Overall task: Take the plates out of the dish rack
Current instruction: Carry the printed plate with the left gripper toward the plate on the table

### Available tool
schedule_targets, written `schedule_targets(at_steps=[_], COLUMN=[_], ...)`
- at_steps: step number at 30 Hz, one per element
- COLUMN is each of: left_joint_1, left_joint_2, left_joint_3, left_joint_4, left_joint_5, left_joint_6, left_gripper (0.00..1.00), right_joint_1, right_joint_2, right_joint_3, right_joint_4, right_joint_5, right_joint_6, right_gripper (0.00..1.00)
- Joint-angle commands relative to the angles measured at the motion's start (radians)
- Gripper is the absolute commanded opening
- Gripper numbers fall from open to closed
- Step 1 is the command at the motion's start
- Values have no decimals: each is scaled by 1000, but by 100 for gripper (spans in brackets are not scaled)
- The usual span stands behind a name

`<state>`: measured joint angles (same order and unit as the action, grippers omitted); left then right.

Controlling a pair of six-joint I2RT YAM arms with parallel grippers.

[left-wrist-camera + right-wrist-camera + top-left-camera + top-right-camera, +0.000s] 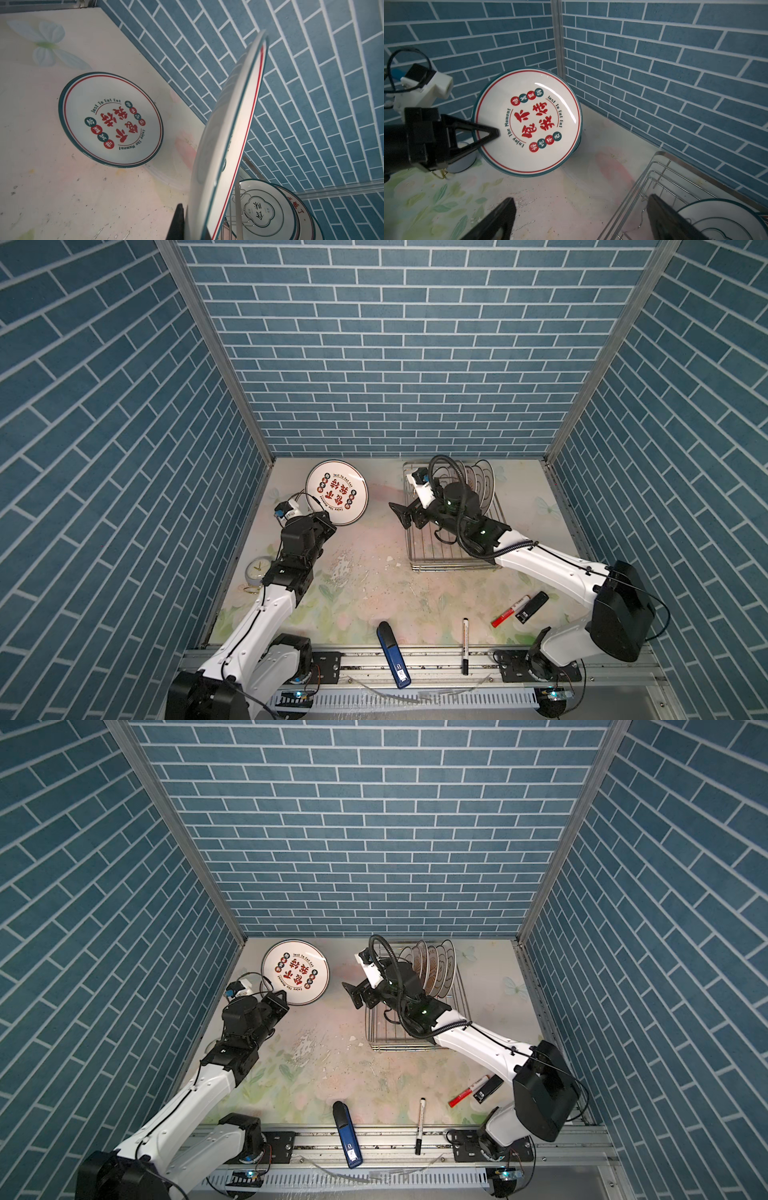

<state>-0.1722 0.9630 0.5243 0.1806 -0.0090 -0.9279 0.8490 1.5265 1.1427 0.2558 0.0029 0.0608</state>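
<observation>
My left gripper [328, 522] is shut on the rim of a white, dark-rimmed plate [336, 493] printed with red characters, holding it tilted above the table's back left corner. In the left wrist view this held plate [228, 135] shows edge-on, and a second like plate [111, 119] lies flat on the table under it. The silver wire dish rack [453, 564] stands at the back right, with several plates [478, 481] upright at its far end. My right gripper [409, 516] hangs open and empty over the rack's left edge [654, 180].
A small white clock [259, 568] sits by the left wall under my left arm. Along the front lie a blue device [392, 655], a black pen [464, 645], a red marker [510, 610] and a black box [532, 606]. Blue brick walls enclose three sides.
</observation>
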Motion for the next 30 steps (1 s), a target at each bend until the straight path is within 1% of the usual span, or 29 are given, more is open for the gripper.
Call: schedule_targets(at_steps=[1, 2, 5, 8, 9, 11, 14, 15, 19, 21, 23, 24, 26, 29, 30], left_joint_1=[52, 62, 72, 85, 88, 100, 131, 132, 134, 134, 134, 134, 142, 158, 158], left_joint_2=[12, 17, 14, 29, 39, 65, 117, 131, 159, 161, 151, 146, 160, 210, 220], left_joint_3=[-19, -27, -24, -26, -21, -7, -3, 1, 4, 2, 8, 7, 28, 43, 43], left_joint_4=[133, 144, 83, 113, 118, 120, 166, 179, 180, 178, 133, 140, 125, 151, 154], left_joint_5=[71, 64, -9, -6, -1, 11, 85, 95, 59, 44, 5, -4, 4, 36, 30], left_joint_6=[-81, -93, -116, -135, -134, -135, -163, -168, -168, -169, -211, -206, -204, -221, -223], left_gripper=[0, 0, 0, 0, 0, 0, 0, 0, 0, 0, 0, 0, 0, 0, 0], right_joint_1=[1, 2, 2, 1, 2, 2, 2, 2, 3, 3, 4, 3, 2, 4, 6], right_joint_2=[56, 74, 130, 191, 206, 236, 268, 277, 312, 323, 343, 358, 396, 438, 448], right_joint_3=[71, 88, 142, 187, 195, 222, 252, 258, 278, 280, 305, 322, 363, 385, 393], right_joint_4=[-10, -13, -28, -4, 8, 8, -6, -7, -3, 8, -16, -31, -53, -33, -35], right_joint_5=[95, 83, 13, -84, -86, -134, -161, -172, -213, -203, -172, -175, -208, -244, -257], right_joint_6=[81, 89, 112, 135, 139, 148, 148, 150, 156, 159, 170, 172, 175, 188, 184], right_gripper=[99, 99, 99, 99, 99, 99, 99, 99, 99, 99, 99, 99, 99, 99, 99])
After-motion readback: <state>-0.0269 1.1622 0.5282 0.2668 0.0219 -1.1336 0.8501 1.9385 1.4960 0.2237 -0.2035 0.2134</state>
